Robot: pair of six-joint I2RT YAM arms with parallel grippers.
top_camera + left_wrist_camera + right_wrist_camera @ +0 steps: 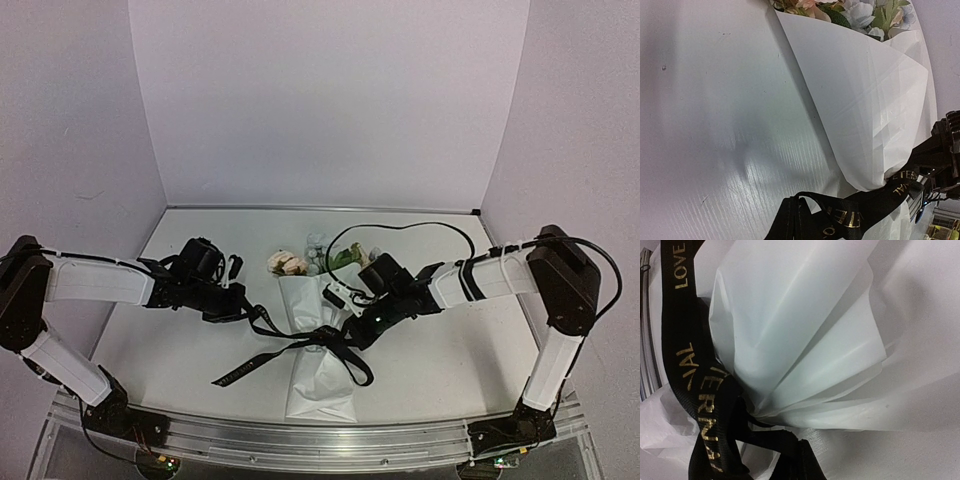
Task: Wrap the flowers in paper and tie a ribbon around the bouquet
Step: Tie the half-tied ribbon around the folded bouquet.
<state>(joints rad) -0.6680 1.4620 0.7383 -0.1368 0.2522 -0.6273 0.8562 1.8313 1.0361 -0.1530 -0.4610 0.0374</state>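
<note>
In the top external view the bouquet (pixel 318 350) lies mid-table (pixel 180 345), with the flowers (pixel 290 263) toward the far edge and the tail of the paper (pixel 320 390) cone reaching the near edge; the ribbon (pixel 255 367) crosses the cone at its waist, one end trailing toward the near-left corner; the left gripper (pixel 238 303), jaws together, appears to pinch a strand running slack from the waist toward the left edge; the right gripper (pixel 347 312) sits at the crossing, jaws together, though whether ribbon lies between them I cannot tell; a black cable (pixel 400 228) loops beside the blooms near the far edge, and a wide swing of the right arm could drag it into them.

In the left wrist view the paper is folded over itself and gathered where the ribbon bites; the upper flap lies loose with an open edge; a hard pull toward the left edge would likely slide the light bouquet across the table rather than tighten the tie, or peel that flap open.

In the right wrist view thin pleats bunch into a narrow neck under the twisted ribbon; over-tightening could tear them; if the right jaws have caught paper along with ribbon, or nothing at all, the paper could rip or the tie slacken.
</note>
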